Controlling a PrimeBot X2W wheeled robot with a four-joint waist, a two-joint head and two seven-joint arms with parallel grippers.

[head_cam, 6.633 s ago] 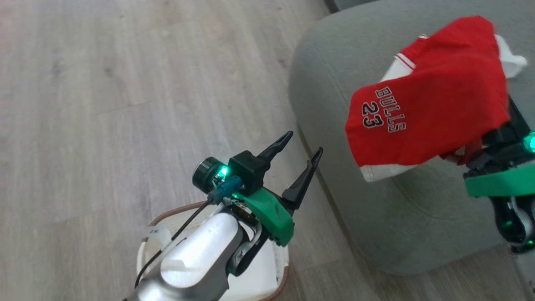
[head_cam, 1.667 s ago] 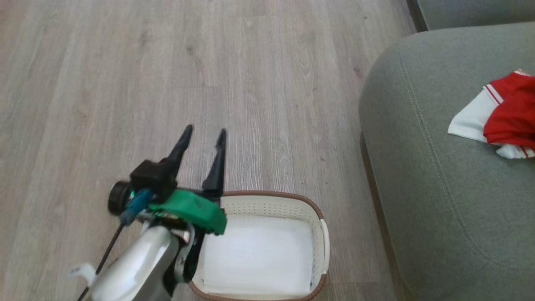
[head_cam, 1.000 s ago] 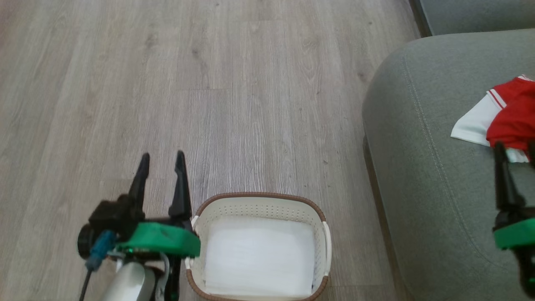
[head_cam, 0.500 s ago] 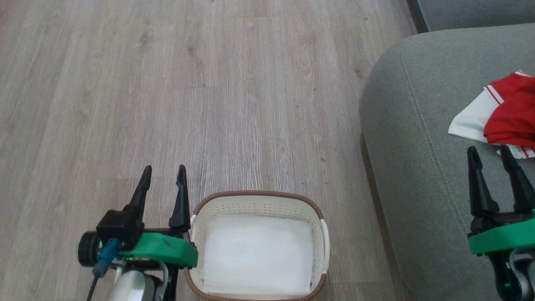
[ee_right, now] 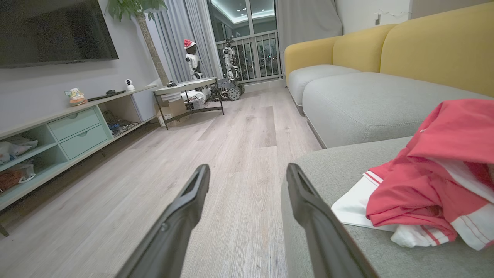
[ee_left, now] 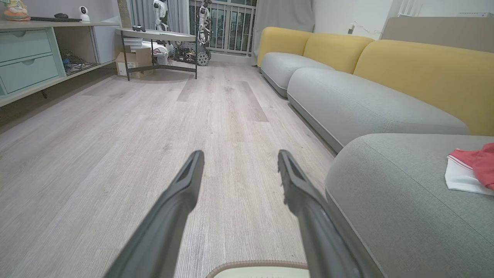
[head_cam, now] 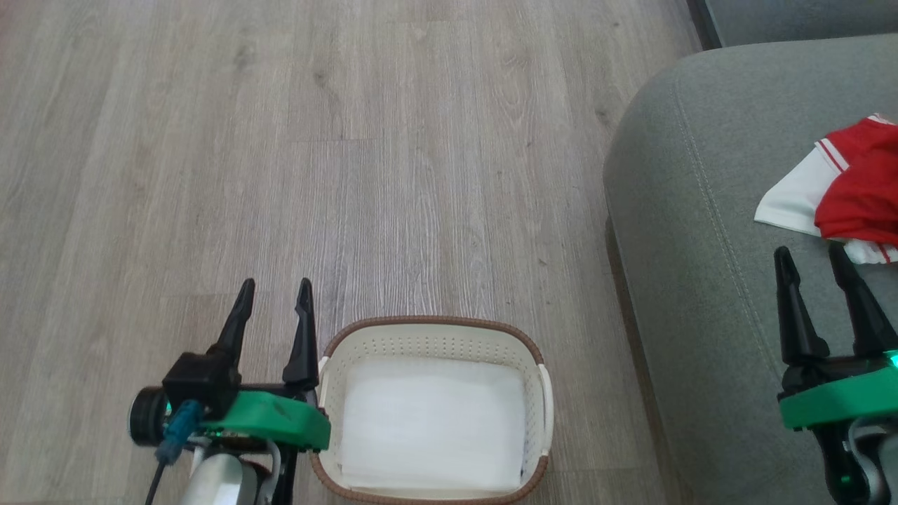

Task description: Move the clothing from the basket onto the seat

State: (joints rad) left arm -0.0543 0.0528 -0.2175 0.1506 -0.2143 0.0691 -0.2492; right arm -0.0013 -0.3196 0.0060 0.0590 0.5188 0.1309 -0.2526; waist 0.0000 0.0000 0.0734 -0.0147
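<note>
Red clothing [head_cam: 859, 189] just beyond right jaws

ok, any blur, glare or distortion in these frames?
Head view: sharp, even light; basket floor washed out to flat white. Left wrist view: wide-angle stretch, left gripper looms large, slightly soft near the lens. Right wrist view: same stretch; clothing crisp.

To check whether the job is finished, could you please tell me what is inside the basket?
Inside the basket its bare white bottom shows, with no red fabric; the clothing lies on the seat. The left end effector mount covers a sliver of the basket's left edge.
</note>
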